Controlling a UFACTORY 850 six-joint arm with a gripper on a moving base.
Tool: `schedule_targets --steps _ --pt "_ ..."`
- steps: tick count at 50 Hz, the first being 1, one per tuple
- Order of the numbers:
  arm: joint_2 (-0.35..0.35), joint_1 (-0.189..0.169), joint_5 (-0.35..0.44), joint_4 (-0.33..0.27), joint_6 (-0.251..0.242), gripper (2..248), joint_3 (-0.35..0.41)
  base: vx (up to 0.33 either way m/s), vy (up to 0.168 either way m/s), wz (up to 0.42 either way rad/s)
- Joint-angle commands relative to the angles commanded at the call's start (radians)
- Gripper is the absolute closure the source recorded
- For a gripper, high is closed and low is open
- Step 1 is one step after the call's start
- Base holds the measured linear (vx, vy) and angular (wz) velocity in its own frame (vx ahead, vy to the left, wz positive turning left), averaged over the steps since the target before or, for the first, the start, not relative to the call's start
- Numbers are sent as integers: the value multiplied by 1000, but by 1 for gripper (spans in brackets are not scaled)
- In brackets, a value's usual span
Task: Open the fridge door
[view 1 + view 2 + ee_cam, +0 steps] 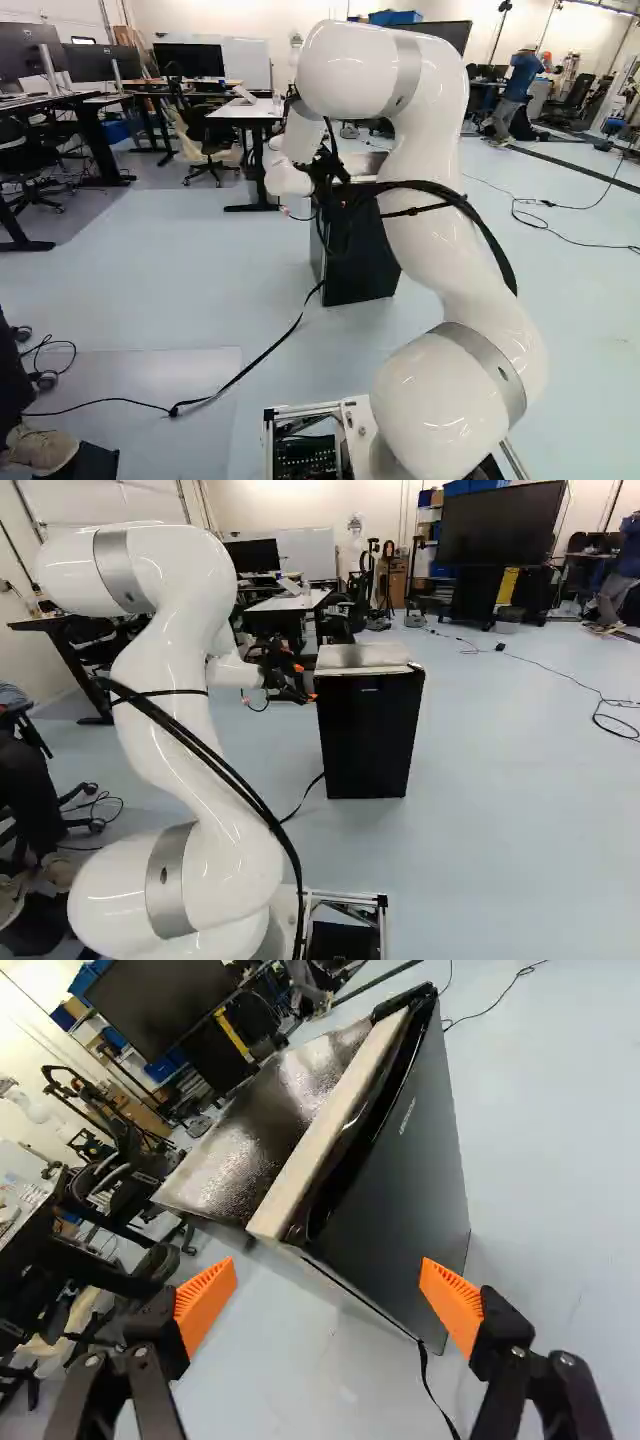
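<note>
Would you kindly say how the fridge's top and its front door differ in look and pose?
The top of the fridge is silvery, while the front door is black. The top is mottled, whereas the door is plainer. The top lies level; the door stands upright. Both look largely flat.

Colour notes. Fridge door (368,735): black in the right base view, dark grey in the wrist view, plain but for a small pale marking. Fridge top (225,1165): silvery grey, mottled with brownish dark patches and fine bright speckle; edge strip (325,1130), cream-beige. Arm (440,210): white, with grey bands at the joints. Cables (235,785) along it: black. Gripper (305,682): black; pads (207,1302), vivid orange with fine parallel ridges (easily the loudest colour logged). Floor (520,780): pale blue-grey. Cord (250,366): black. Large screen (500,525): black. Bins (395,17): blue. Desk top (245,109): white.
</note>
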Motion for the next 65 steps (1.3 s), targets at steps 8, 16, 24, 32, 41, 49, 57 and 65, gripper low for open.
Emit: schedule_targets --steps 8,16,24,32,41,49,57,65 --pt "-2 -17 0 0 0 3 -3 0 0 0" --pt "-10 -25 0 0 0 3 -15 0 0 0" --pt "-18 -27 0 0 0 3 -27 0 0 0" --pt "-20 -28 0 0 0 3 -31 0 0 0" --pt "-21 -28 0 0 -11 3 -31 0 0 0" --pt "-21 -28 0 0 -78 3 -31 0 0 0" --pt "-21 -28 0 0 -159 3 -31 0 0 0" --pt "-21 -28 0 0 -242 3 -31 0 0 0"
